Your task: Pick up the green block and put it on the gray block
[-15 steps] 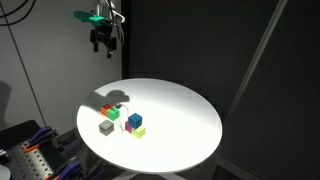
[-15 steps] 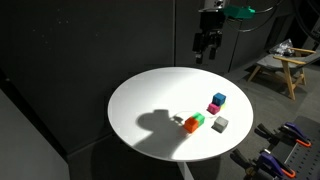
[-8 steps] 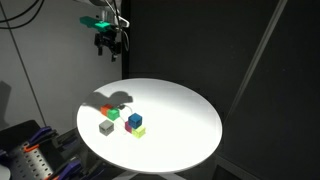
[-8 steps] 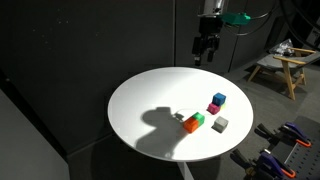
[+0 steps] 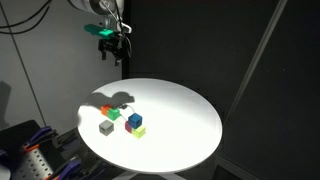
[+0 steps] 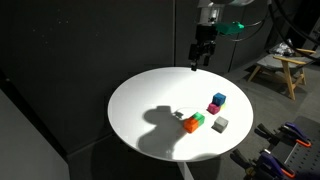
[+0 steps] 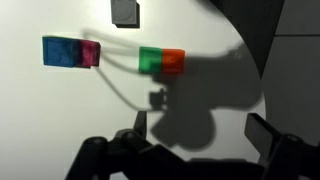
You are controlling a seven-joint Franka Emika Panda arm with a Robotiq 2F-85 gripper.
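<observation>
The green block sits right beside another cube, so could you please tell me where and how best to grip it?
Come straight down from above and close on the green block across its two free side faces, the one toward the gray block and the one opposite. The orange block sits flush against another side, so a finger would likely not fit there.

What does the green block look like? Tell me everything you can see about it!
The green block is a small, plain cube of deep green. It looks smooth and solid and is the same size as the other cubes. It sits flat on the round white table, pressed side by side against an orange block. The gray block lies a little apart from it. Nothing lies on top of it, and the end effector hangs high above, not touching it.
</observation>
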